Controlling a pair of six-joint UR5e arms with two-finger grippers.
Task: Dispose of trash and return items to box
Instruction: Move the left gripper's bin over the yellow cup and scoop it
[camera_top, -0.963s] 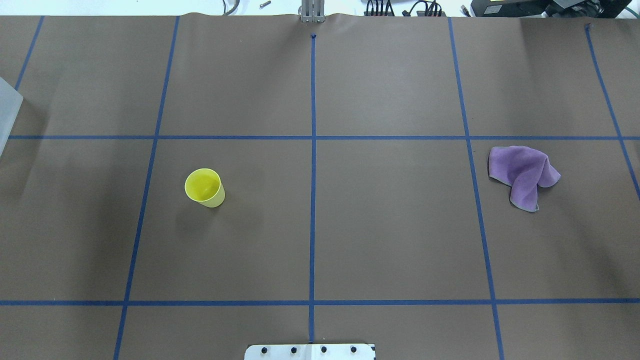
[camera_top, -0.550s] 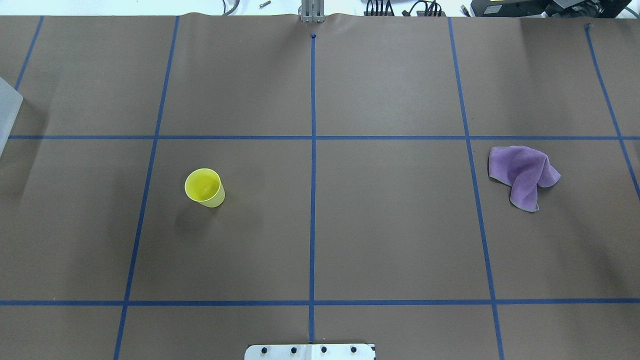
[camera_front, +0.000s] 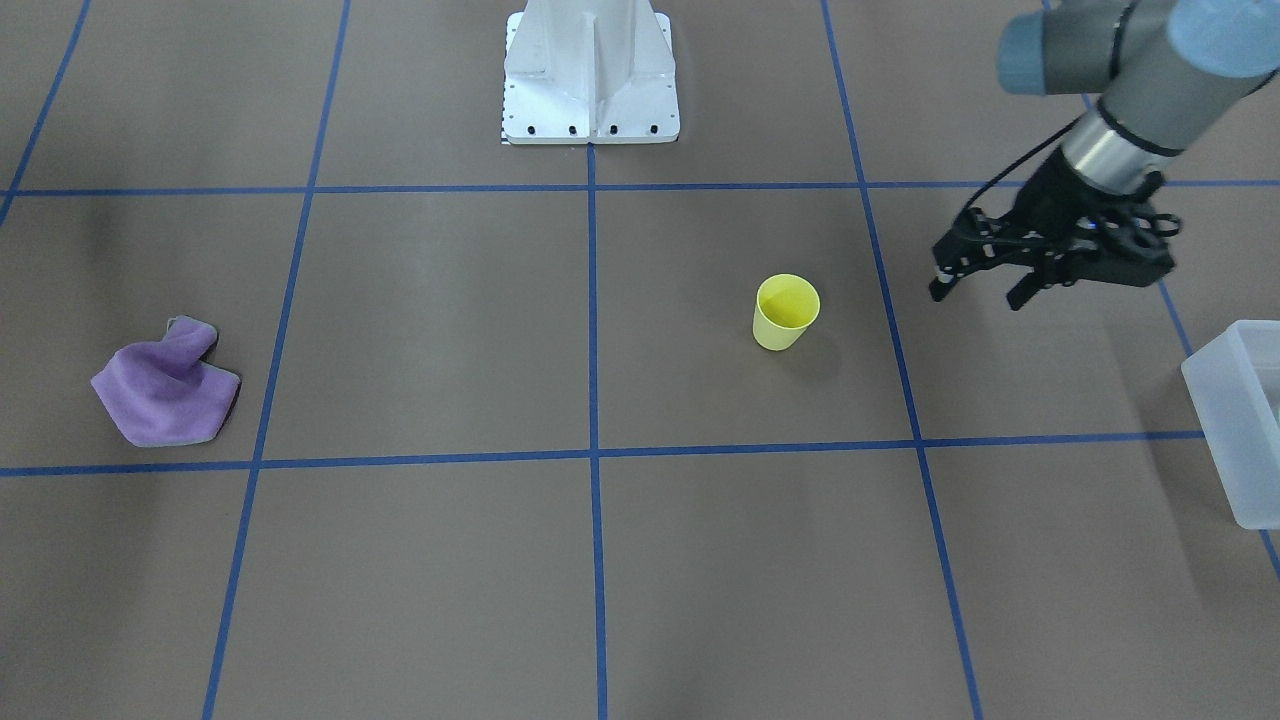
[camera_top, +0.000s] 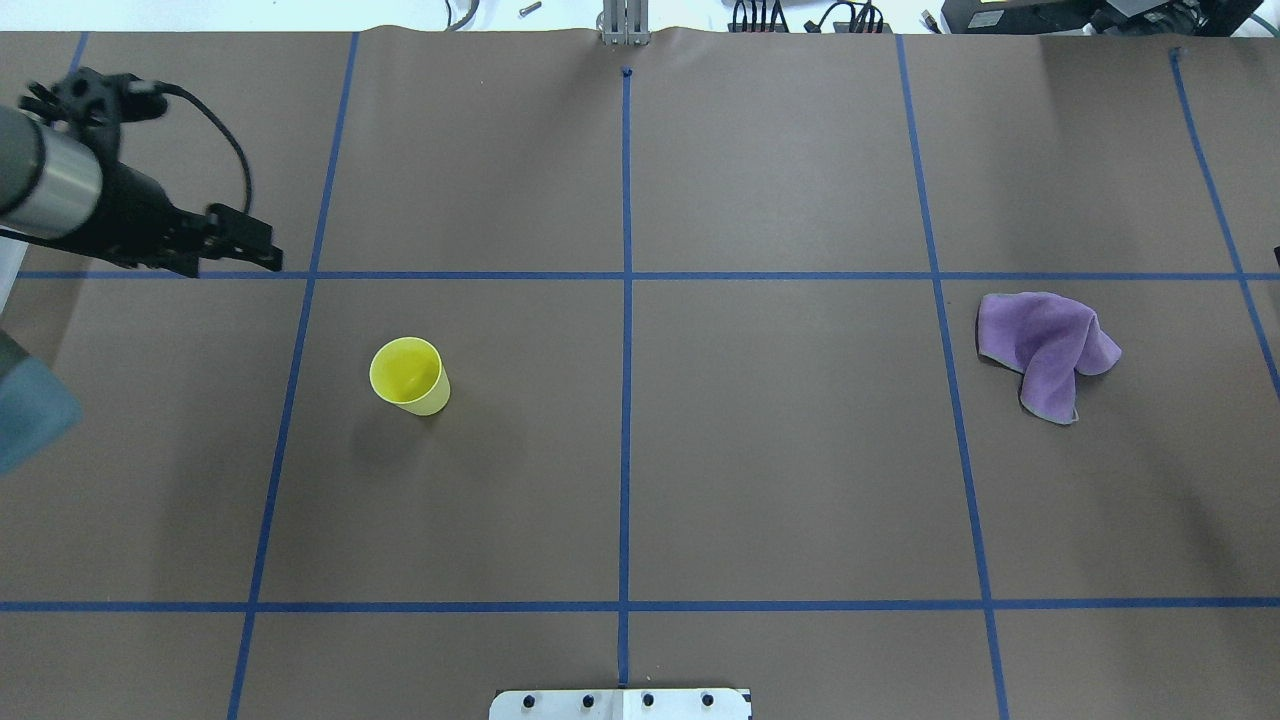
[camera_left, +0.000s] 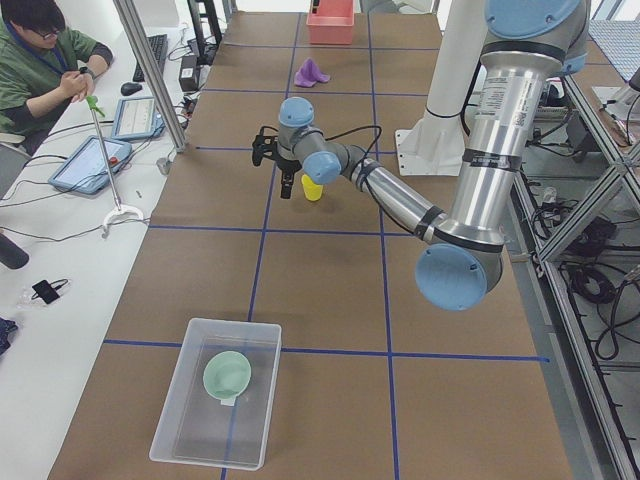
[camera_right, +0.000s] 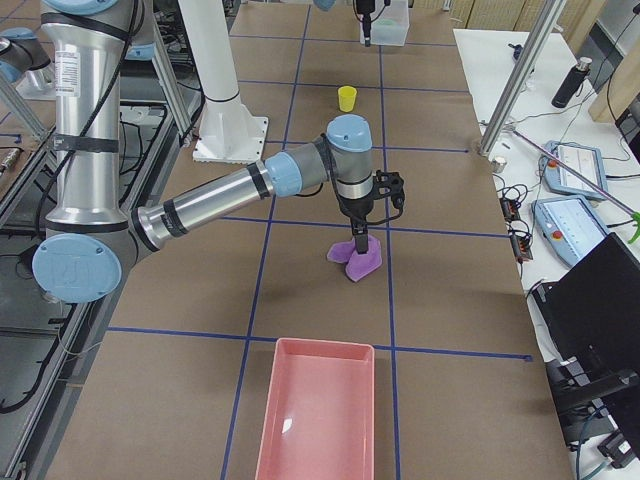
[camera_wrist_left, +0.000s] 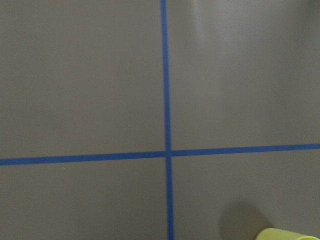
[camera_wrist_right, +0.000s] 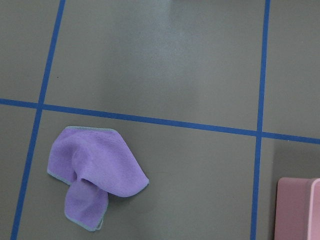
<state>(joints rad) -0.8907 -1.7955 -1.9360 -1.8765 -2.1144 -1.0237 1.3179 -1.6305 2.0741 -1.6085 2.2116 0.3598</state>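
A yellow cup (camera_front: 786, 312) stands upright and empty on the brown table; it also shows in the overhead view (camera_top: 409, 375) and at the bottom edge of the left wrist view (camera_wrist_left: 285, 234). My left gripper (camera_front: 975, 288) is open and empty. It hovers beyond the cup toward the table's left end, apart from it (camera_top: 250, 245). The frosted box (camera_left: 200, 432) lies at the left end with the mint-green bowl (camera_left: 227, 375) inside. My right gripper (camera_right: 360, 240) hangs above a purple cloth (camera_right: 358, 262); I cannot tell whether it is open or shut.
The purple cloth (camera_top: 1045, 350) lies crumpled on the right side. A pink bin (camera_right: 320, 410) lies at the table's right end. The white pedestal base (camera_front: 590, 80) stands at the robot's edge. Operators' desks line the far side.
My left arm and open gripper have come into the overhead view from the left. The cup and the cloth have not moved.
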